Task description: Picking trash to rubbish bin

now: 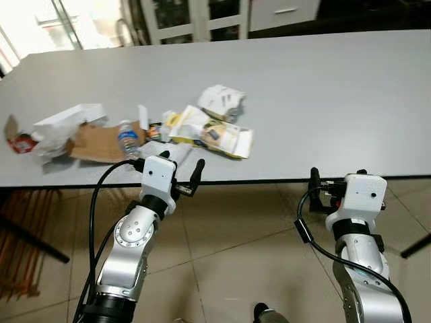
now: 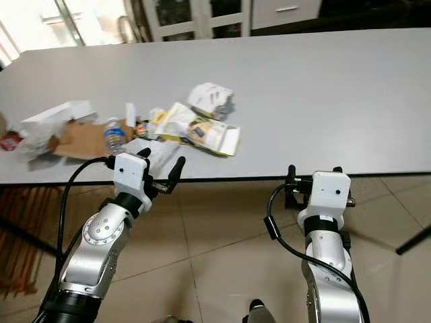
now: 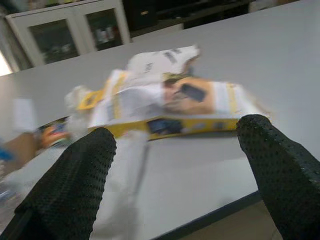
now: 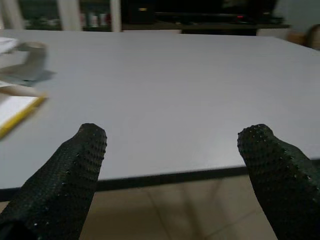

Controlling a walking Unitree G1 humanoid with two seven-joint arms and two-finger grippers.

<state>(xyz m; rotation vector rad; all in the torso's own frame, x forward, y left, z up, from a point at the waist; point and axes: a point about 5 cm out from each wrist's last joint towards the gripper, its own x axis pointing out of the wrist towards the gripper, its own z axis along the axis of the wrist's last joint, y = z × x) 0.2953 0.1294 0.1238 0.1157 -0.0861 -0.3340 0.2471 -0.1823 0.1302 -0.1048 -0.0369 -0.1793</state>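
Grippers, two: my left gripper (image 1: 180, 169) stands wide open and empty at the near edge of the table (image 1: 323, 94), fingers aimed at the trash; my right gripper (image 1: 337, 180) is likewise spread wide, holding nothing, level with the table edge and well apart from any litter. Trash, one heap, on the table's left half: a thin white sheet nearest my left fingers, a flat yellow-and-white carton (image 1: 214, 134) beyond it, a crumpled white wrapper (image 1: 222, 101) behind it, a plastic water bottle (image 1: 128, 138) lying on a sheet of brown cardboard (image 1: 101, 142), a white box (image 1: 67, 121) further left, and a small red item (image 1: 21, 143) at the far left end. Rubbish bin: I cannot place it from here. Risks, as I judge them: the carton is thin and lies flat, so a closing pinch could slide over it or push it deeper into the heap; a low approach could strike the table edge; disturbing the pile could roll the bottle off the front. Surface: smooth pale grey tabletop, dark-edged. Room: tiled beige floor (image 1: 236, 256), glass-fronted cabinets (image 1: 195, 17) behind, bright window at upper left.
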